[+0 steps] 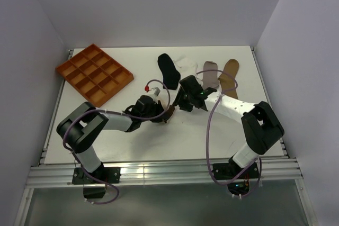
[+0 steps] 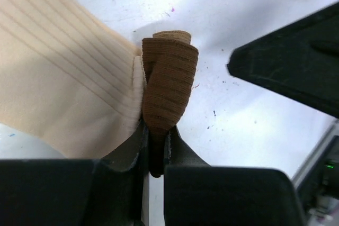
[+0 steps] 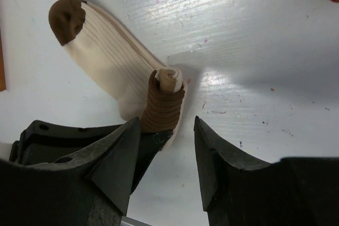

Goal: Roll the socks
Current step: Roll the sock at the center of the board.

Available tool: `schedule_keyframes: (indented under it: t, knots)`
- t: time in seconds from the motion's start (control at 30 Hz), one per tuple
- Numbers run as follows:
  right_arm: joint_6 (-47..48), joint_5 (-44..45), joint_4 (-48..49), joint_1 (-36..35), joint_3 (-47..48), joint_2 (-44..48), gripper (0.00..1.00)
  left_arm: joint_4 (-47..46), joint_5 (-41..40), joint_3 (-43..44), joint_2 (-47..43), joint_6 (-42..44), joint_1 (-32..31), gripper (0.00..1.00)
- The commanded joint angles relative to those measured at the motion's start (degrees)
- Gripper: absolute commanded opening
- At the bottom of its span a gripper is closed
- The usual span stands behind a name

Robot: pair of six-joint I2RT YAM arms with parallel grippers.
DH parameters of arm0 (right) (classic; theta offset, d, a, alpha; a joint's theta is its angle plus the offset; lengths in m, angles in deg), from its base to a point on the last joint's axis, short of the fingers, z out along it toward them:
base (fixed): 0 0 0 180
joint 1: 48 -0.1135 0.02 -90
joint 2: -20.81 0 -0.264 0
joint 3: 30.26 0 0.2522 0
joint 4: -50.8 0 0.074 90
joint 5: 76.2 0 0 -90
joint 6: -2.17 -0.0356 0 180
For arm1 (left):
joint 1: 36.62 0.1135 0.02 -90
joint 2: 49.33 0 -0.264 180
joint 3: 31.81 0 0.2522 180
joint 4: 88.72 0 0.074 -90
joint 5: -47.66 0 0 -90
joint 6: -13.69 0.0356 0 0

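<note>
The cream sock (image 3: 108, 59) with a brown toe lies flat on the white table, its brown cuff end rolled into a small roll (image 3: 163, 104). My left gripper (image 2: 154, 130) is shut on that brown roll (image 2: 167, 86), with the cream body (image 2: 58, 72) spreading to the left. In the top view the left gripper (image 1: 165, 114) and right gripper (image 1: 183, 103) meet at mid-table and hide most of this sock. My right gripper (image 3: 165, 128) is open, its jaws standing beside the roll without touching it. The black (image 1: 168, 70), white (image 1: 186, 67), grey (image 1: 210, 72) and tan (image 1: 229, 75) socks lie flat in a row behind.
An orange compartment tray (image 1: 94, 73) sits at the back left of the table (image 1: 106, 146). Grey walls close in the back and both sides. The right arm's cable (image 1: 209, 130) loops over the table's right half.
</note>
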Motion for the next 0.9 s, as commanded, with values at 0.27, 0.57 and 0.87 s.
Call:
schedule_keyframes:
  t: [0.27, 0.57, 0.87]
  knots:
    - [-3.68, 0.70, 8.52, -0.90, -2.26, -3.14, 0.52, -6.85, 10.97, -6.69, 3.58, -11.19, 4.86, 0.00]
    - [-3.51, -0.35, 10.55, -2.57, -0.15, -7.45, 0.51, -9.93, 12.37, -8.88, 4.11, -13.57, 6.79, 0.00]
    - [-3.86, -0.79, 10.64, -4.33, 0.11, -10.80, 0.50, -9.49, 13.17, -8.53, 4.73, -14.18, 7.32, 0.00]
